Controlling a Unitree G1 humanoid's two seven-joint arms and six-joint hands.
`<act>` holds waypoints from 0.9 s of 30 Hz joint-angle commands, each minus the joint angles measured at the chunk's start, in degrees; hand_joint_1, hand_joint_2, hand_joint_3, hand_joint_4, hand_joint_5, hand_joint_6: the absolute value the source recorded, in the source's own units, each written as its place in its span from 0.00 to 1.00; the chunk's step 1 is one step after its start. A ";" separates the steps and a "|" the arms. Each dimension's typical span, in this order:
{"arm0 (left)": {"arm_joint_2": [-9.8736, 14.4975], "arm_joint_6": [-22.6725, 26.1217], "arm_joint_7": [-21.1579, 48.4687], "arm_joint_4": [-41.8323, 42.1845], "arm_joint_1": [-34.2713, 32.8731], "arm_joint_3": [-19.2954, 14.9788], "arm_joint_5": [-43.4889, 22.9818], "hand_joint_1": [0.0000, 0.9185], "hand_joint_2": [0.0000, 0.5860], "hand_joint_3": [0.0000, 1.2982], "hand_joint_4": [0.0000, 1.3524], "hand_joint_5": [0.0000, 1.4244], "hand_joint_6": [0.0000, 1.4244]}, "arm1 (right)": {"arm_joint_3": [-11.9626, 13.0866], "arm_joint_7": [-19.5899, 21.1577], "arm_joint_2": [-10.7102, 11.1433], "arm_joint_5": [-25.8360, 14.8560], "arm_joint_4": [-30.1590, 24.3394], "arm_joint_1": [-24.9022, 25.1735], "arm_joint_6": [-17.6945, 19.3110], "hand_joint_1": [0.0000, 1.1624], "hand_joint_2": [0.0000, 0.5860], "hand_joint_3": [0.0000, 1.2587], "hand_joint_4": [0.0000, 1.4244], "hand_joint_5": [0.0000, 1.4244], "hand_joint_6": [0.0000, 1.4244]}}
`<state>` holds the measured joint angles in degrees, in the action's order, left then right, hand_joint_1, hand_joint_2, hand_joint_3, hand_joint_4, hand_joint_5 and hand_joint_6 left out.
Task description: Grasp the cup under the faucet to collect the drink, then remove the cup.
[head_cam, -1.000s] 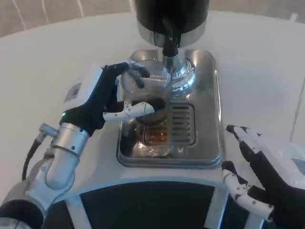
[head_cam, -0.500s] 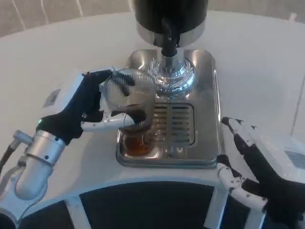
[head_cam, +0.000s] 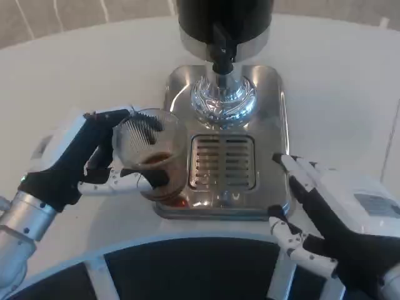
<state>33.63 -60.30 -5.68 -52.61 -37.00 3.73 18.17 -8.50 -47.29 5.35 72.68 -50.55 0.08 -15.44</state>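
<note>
Clear cup [head_cam: 152, 154], brown drink; silver tray [head_cam: 275, 112]; black faucet [head_cam: 223, 53]; white table [head_cam: 75, 69].

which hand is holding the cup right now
The left hand: its fingers wrap the clear cup beside the tray. The right hand holds nothing, fingers spread.

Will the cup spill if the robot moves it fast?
Probably. The clear cup looks like thin plastic with no lid, and brown drink sits in it, so quick moves could slosh it. The left hand grips its side; squeezing hard might bend it.
</note>
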 commanded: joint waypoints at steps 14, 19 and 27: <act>4.28 -1.08 11.36 17.60 13.60 -7.54 -11.46 0.58 0.10 0.78 0.85 0.97 1.00 | -3.52 -3.49 1.95 0.78 -4.09 -2.79 6.89 0.11 1.00 0.00 0.00 0.00 0.00; 4.04 -0.13 12.31 23.34 18.84 -9.66 -12.26 0.58 0.10 0.77 0.85 0.97 1.00 | -5.39 -1.68 1.39 1.98 -5.82 -7.76 9.63 0.11 1.00 0.00 0.00 0.00 0.00; 2.68 2.08 12.03 30.19 25.43 -12.17 -11.54 0.58 0.09 0.77 0.85 0.97 1.00 | -7.64 0.54 -0.70 4.80 -8.65 -14.20 13.48 0.11 1.00 0.00 0.00 0.00 0.00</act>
<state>37.00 -58.45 6.94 -25.00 -13.48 -6.77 7.37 -15.40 -47.84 5.90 76.38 -58.00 -11.89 -3.20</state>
